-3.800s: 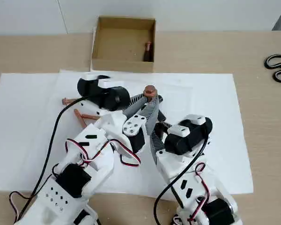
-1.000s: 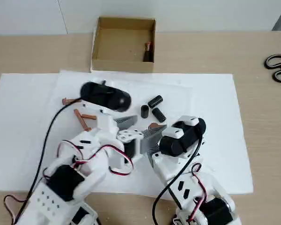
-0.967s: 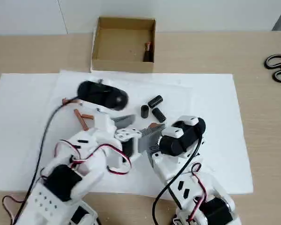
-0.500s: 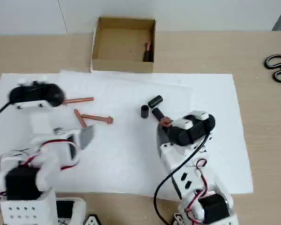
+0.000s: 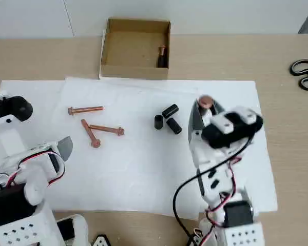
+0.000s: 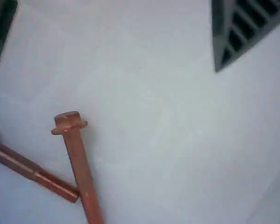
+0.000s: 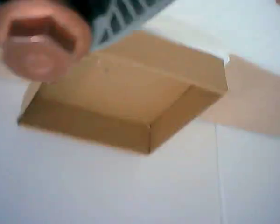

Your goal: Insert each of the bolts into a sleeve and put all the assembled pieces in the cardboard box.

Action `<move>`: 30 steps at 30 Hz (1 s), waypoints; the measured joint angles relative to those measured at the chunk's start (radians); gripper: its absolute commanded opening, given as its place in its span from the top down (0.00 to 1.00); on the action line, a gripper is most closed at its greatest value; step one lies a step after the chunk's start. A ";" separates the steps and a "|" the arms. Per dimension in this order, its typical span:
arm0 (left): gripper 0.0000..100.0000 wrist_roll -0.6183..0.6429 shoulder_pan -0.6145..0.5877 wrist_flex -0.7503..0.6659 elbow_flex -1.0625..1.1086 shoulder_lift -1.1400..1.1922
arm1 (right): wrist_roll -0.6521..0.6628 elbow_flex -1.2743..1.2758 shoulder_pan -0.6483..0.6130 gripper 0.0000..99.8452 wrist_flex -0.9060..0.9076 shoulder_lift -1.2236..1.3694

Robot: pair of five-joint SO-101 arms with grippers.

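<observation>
My right claw (image 5: 200, 109) is clamped on the bolt (image 5: 206, 101), head up and shank upright, and the cardboard box (image 5: 134, 70) lies ahead and off to the claw's left, well apart, farther from me than my left arm (image 5: 26, 165).

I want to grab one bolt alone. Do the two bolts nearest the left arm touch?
Touching. The left wrist view shows the slanted bolt ending against the shank of the headed bolt.

Three copper bolts (image 5: 105, 129) on paper (image 5: 143, 169), three black sleeves (image 5: 170, 110) clustered, another bolt (image 5: 206, 100) in right hand (image 5: 202, 106), assembled piece (image 5: 162, 56) in cardboard box (image 5: 133, 70)
</observation>
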 measured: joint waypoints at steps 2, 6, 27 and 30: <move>0.72 0.000 0.000 0.000 0.000 0.000 | 0.000 -0.084 0.002 1.00 -0.080 0.150; 0.72 0.000 0.000 0.000 0.000 0.000 | 0.000 -0.278 0.000 1.00 -0.224 0.485; 0.72 0.000 0.000 0.000 0.000 0.000 | 0.000 -1.396 -0.101 1.00 -0.330 1.892; 0.72 0.000 0.000 0.000 0.000 0.000 | 0.000 -1.540 -0.100 1.00 -0.377 2.050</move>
